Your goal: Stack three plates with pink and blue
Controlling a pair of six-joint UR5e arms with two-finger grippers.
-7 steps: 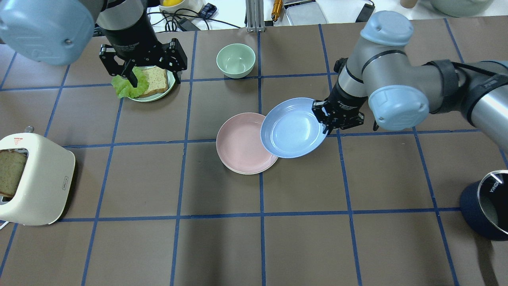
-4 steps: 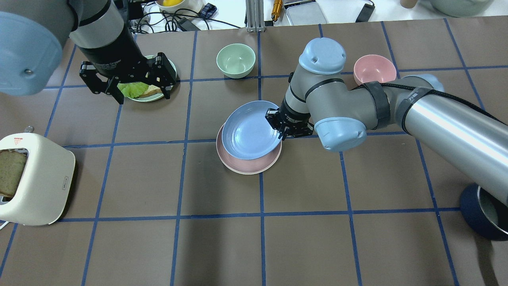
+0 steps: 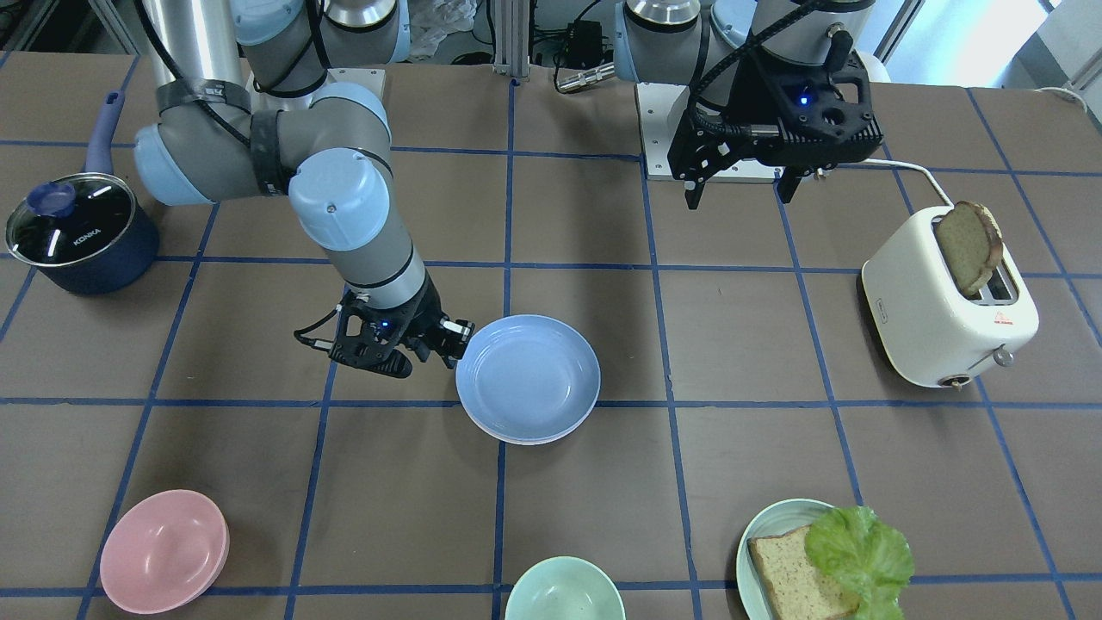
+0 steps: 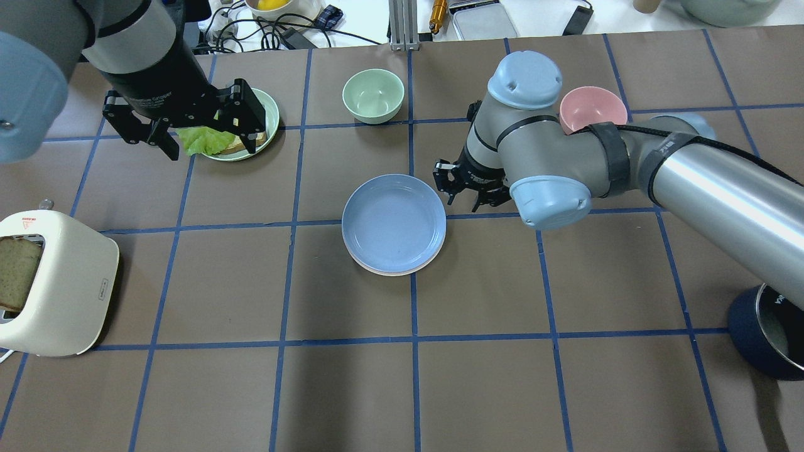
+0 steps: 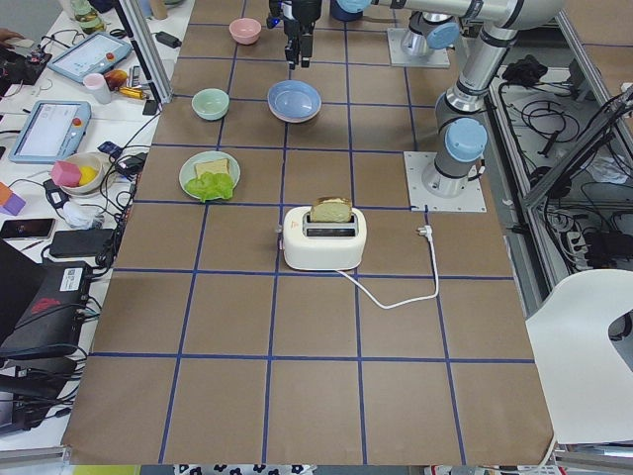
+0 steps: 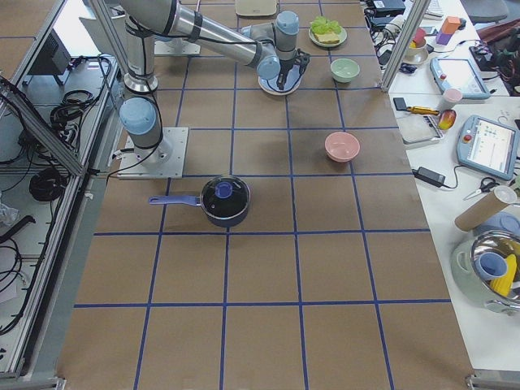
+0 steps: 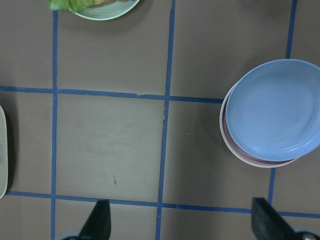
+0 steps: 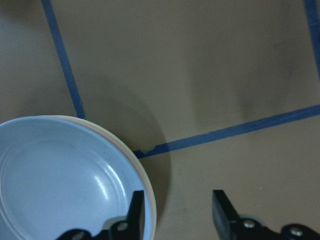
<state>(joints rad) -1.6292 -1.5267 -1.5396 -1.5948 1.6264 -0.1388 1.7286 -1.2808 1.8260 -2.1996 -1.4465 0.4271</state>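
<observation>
The light blue plate (image 4: 394, 223) lies nested on the pink plate, whose rim (image 4: 391, 273) peeks out at the near edge; both also show in the left wrist view (image 7: 275, 107). A thin pale edge under the pink rim may be the cream-white plate; I cannot tell. My right gripper (image 4: 468, 188) is open and empty just right of the stack, one fingertip (image 8: 137, 210) over the blue rim (image 8: 60, 180). My left gripper (image 4: 188, 122) is open and empty, high above the table's left side.
A pink bowl (image 4: 593, 108) stands behind my right arm. A green bowl (image 4: 373, 94) stands at the back centre. A pale green plate (image 4: 271, 119) holds bread and lettuce well behind my left gripper. A toaster (image 4: 56, 282) is at the left and a dark pot (image 4: 769, 333) at the right edge.
My right gripper carried the blue plate left onto the pink plate, let it go, opened and drew back slightly to the right. My left arm moved left.
</observation>
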